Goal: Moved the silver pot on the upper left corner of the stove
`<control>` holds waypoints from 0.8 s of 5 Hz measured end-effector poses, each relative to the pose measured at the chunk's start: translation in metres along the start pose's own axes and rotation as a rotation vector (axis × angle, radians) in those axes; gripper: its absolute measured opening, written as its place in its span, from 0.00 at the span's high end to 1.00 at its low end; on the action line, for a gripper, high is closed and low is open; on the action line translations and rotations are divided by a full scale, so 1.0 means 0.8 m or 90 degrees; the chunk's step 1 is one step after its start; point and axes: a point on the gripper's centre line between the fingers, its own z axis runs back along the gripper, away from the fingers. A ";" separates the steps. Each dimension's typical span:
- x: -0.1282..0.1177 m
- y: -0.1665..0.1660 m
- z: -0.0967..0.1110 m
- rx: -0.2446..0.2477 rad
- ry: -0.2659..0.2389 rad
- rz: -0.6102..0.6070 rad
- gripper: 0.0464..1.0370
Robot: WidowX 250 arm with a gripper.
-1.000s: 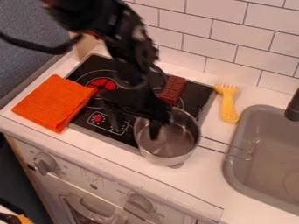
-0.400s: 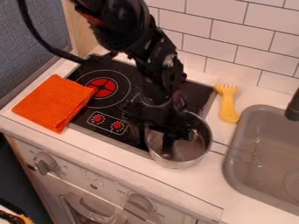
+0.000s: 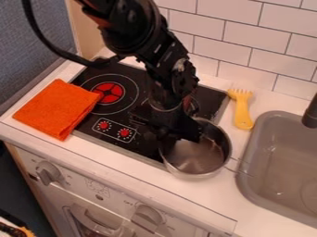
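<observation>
White counter [image 3: 238,199], orange cloth [image 3: 57,109] overlapping stove [image 3: 210,99], yellow fork [image 3: 242,111] by sink [image 3: 288,143], gripper [image 3: 180,134] at pot [image 3: 199,161], hold unclear

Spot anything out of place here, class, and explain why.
The folded orange cloth overlaps the flat black stove, its corner beside the red burner: odd for fabric. The round silver metal pot is off-centre, partly beyond the stove's front edge.
</observation>
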 end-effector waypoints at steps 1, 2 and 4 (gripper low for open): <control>0.002 0.000 0.003 -0.002 -0.009 0.004 0.95; 0.002 0.000 0.005 -0.005 -0.010 0.002 0.96; 0.008 0.014 0.029 -0.033 -0.038 0.036 0.96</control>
